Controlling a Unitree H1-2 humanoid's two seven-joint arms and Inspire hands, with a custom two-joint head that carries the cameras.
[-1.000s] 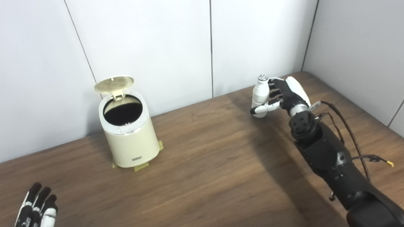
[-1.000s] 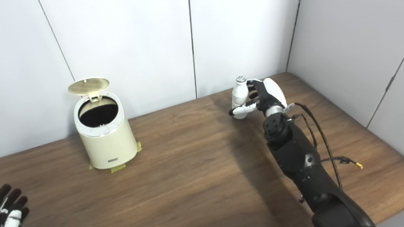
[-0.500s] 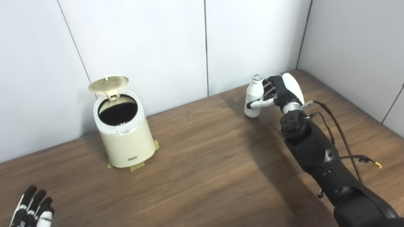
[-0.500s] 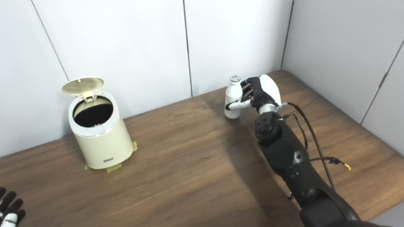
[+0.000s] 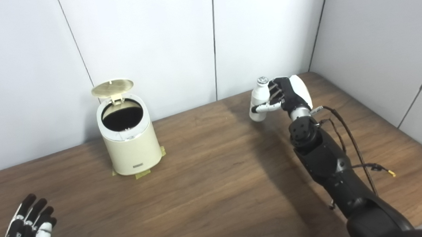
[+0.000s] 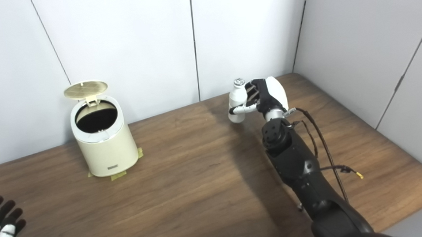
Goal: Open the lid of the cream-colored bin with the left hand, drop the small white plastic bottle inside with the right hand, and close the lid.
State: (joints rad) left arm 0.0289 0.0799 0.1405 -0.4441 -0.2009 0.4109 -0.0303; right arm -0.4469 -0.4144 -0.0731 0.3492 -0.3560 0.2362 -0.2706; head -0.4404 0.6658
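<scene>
Small white plastic bottle [image 5: 258,100] with silvery cap, upright in right hand [image 5: 289,94] fingers' grasp; left hand [image 5: 25,232] fingers released.

Looking like a lab or test booth, not a home: plain grey-white wall panels [image 5: 147,38] w/ thin seams are closing in a wood-grain table [image 5: 207,177] on two sides. Bin [image 5: 129,136] is sitting taped down w/ yellowish tape tabs [image 5: 143,174]. Loose cable [image 5: 360,160] is hanging off the robot arm [image 5: 323,159].
</scene>
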